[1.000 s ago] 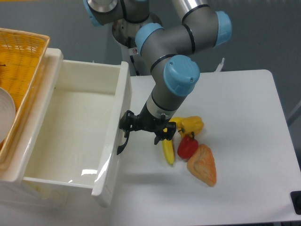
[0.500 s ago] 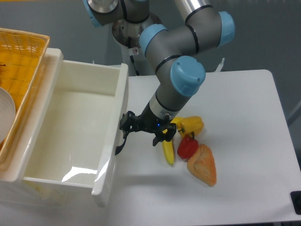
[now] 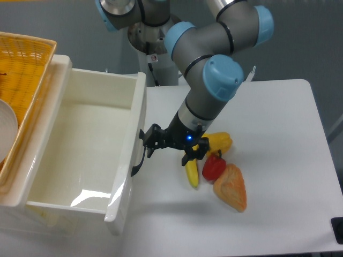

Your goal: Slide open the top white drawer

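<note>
The top white drawer (image 3: 136,120) stands pulled far out to the right, and its deep white box is empty. Its black curved handle (image 3: 137,161) hangs on the front panel, facing the table. My gripper (image 3: 149,141) is just right of the handle's upper end. Its fingers are spread, a little off the handle, and hold nothing. The lower drawer is mostly hidden under the top one.
A yellow wicker basket (image 3: 27,64) with a white bowl (image 3: 6,128) sits on the cabinet at the left. A banana (image 3: 191,172), a yellow pepper (image 3: 220,142), a red pepper (image 3: 213,167) and an orange pastry (image 3: 231,188) lie right of my gripper. The white table (image 3: 278,139) extends right.
My gripper has backed a little to the right, and the arm has shifted right. The drawer has stayed open at about the same position.
</note>
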Robot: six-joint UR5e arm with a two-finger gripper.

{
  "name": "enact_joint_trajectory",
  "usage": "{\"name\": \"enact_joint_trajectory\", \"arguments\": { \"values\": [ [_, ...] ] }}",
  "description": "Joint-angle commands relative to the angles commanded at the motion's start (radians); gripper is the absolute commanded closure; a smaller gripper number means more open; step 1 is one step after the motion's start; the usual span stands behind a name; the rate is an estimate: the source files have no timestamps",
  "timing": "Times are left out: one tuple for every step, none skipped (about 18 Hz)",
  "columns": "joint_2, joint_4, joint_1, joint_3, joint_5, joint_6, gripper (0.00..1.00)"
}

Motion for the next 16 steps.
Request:
{"name": "enact_joint_trajectory", "arguments": {
  "values": [
    [0.002,0.006,0.006,0.000,0.041,0.050,0.00],
    [0.002,0.005,0.012,0.000,0.089,0.106,0.00],
    [0.002,0.003,0.018,0.000,0.123,0.162,0.00],
    [0.002,0.003,0.023,0.000,0.146,0.205,0.00],
    [0.002,0.003,0.034,-0.002,0.157,0.239,0.00],
    [0.002,0.005,0.049,-0.002,0.160,0.262,0.00],
    [-0.006,0.006,0.061,-0.002,0.163,0.284,0.00],
    [-0.015,0.009,0.075,-0.003,0.175,0.311,0.00],
    [-0.035,0.009,0.099,-0.003,0.206,0.344,0.00],
    [-0.049,0.006,0.115,-0.002,0.244,0.382,0.00],
    [-0.055,0.006,0.126,-0.002,0.273,0.425,0.00],
    [-0.061,0.012,0.146,0.003,0.285,0.471,0.00],
    [-0.069,0.019,0.167,0.008,0.287,0.517,0.00],
    [-0.075,0.020,0.181,0.009,0.289,0.563,0.00],
    [-0.084,0.023,0.193,0.012,0.290,0.610,0.00],
    [-0.093,0.028,0.205,0.014,0.296,0.661,0.00]
  ]
}}
